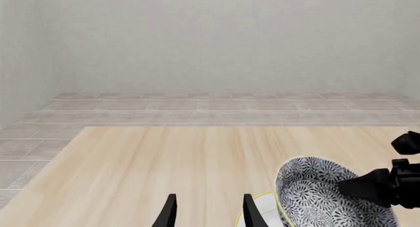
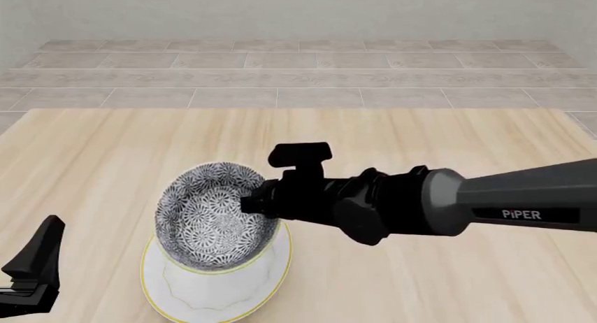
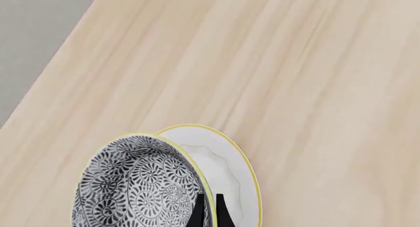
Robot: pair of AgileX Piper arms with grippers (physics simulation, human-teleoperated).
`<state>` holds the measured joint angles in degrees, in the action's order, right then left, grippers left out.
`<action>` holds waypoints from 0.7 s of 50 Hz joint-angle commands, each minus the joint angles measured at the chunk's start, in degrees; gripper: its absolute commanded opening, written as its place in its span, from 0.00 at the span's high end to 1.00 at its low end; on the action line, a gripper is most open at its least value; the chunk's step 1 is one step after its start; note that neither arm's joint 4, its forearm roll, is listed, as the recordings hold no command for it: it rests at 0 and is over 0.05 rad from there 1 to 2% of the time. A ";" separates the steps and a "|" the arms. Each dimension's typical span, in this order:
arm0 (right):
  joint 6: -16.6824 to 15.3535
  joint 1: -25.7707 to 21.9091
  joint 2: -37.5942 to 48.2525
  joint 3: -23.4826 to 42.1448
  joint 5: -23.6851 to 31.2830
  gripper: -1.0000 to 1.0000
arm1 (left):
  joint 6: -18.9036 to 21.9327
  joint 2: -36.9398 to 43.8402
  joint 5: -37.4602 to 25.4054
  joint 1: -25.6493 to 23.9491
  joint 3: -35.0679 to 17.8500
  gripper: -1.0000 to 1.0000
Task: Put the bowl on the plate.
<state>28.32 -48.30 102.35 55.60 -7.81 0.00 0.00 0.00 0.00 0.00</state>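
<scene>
Your table (image 2: 448, 148) is light wood, wide, bare on the far and right sides, with tiled floor (image 2: 279, 78) beyond its far edge. Your right arm (image 2: 485, 204) reaches in from the right across the table's middle and hides the bowl's right rim in the front view. The plate (image 2: 210, 291) sits near the front-left of the table, its near edge cut off by the frame bottom. The bowl (image 2: 210, 221) is over the plate's far half, tilted with its opening toward the front camera; you can't tell whether its base touches the plate. Your right gripper (image 3: 208, 212) has its fingers clamped on the bowl's rim, one inside and one outside, as the right wrist view shows. Your left gripper (image 1: 210, 212) is low at the front-left corner, just beside the plate, fingers apart and holding nothing; only the tips show in its own view, and the front view cuts most of it off. Open wood lies left of and beyond the plate.
</scene>
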 commanded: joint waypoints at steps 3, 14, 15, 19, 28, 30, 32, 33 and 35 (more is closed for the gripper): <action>0.52 -0.14 0.22 0.34 -0.24 1.00 | 0.00 0.00 0.00 0.00 0.00 0.00; 0.51 -0.03 0.78 0.09 -0.73 1.00 | 0.00 0.00 0.00 0.00 0.00 0.00; 0.60 -0.03 0.80 0.05 -0.74 1.00 | 0.00 0.00 0.00 0.00 0.00 0.00; 0.55 0.12 1.13 -0.01 -1.11 1.00 | 0.00 0.00 0.00 0.00 0.00 0.00; 0.87 0.00 1.59 -0.22 -1.65 1.00 | 0.00 0.00 0.00 0.00 0.00 0.00; 0.89 -0.01 1.70 -0.22 -1.71 1.00 | 0.00 0.00 0.00 0.00 0.00 0.00; 0.92 -0.08 1.81 -0.24 -1.80 1.00 | 0.00 0.00 0.00 0.00 0.00 0.00; 0.93 -0.16 1.83 -0.26 -1.85 1.00 | 0.00 0.00 0.00 0.00 0.00 0.00; 0.88 -0.10 2.03 -0.18 -1.88 1.00 | 0.00 0.00 0.00 0.00 0.00 0.00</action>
<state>28.71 -48.33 104.05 55.21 -9.17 0.00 0.00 0.00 0.00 0.00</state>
